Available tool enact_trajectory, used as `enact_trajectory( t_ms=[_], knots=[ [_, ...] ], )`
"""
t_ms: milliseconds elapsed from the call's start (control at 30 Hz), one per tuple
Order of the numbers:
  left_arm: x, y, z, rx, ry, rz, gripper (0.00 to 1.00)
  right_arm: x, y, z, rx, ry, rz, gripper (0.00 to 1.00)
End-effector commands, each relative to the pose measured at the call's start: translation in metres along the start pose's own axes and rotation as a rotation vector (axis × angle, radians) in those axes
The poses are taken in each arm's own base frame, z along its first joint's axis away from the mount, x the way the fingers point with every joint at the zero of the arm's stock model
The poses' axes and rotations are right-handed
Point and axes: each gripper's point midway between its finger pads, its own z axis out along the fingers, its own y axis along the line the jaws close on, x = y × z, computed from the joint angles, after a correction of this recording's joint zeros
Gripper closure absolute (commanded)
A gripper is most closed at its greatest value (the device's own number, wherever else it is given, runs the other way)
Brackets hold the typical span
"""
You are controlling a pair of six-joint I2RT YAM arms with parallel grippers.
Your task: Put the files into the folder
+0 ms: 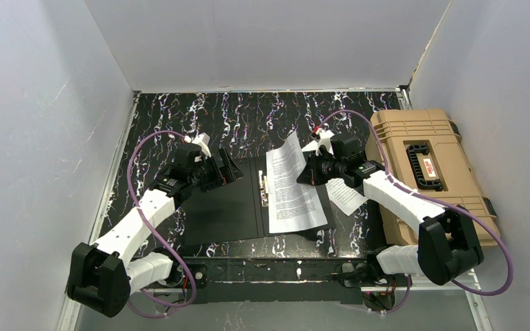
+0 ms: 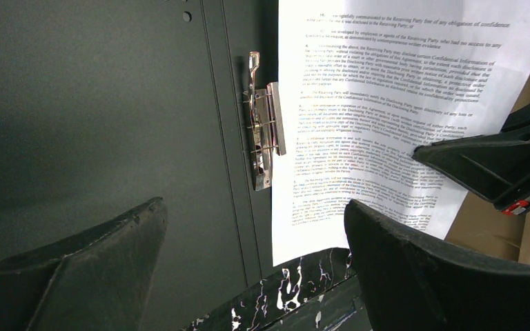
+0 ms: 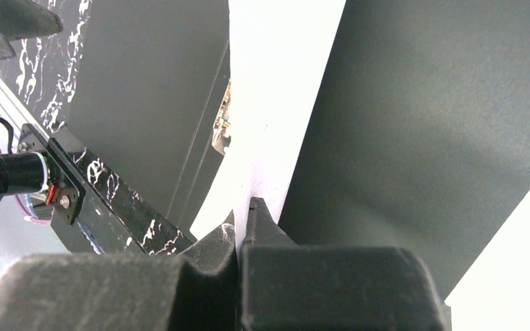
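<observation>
White files (image 1: pixel 293 189) (black print), black folder (image 1: pixel 221 210), tan case (image 1: pixel 400 138).

Loads of room over the left half of the folder (image 1: pixel 221 207), lower centre. Blocked at right by the tan case (image 1: pixel 400 138), mid-frame by the right gripper (image 1: pixel 302 176) clamping the sheet (image 1: pixel 293 203).

The left arm (image 1: pixel 138 214) reaches from its near-left base toward the far middle, its wrist turned to the right. The left gripper (image 1: pixel 229 167) hangs with its jaws spread wide and nothing between them. The right arm (image 1: pixel 400 196) stretches from the near-right base leftward, wrist tipped down. The right gripper (image 1: pixel 303 176) has its fingers pressed together, pinching the right edge of the files (image 1: pixel 290 189).
</observation>
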Motion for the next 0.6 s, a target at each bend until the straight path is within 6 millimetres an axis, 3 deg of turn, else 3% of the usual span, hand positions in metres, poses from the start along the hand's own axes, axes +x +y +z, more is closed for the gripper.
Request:
enact_trajectory(
  t_ms=[0, 567],
  knots=[
    [0.006, 0.004, 0.001, -0.002, 0.013, 0.009, 0.02, -0.003, 0.006, 0.003, -0.033, -0.025, -0.012, 0.99],
    [0.006, 0.005, 0.002, -0.006, 0.013, 0.009, 0.02, 0.013, -0.002, 0.003, -0.015, -0.023, 0.004, 0.99]
  ],
)
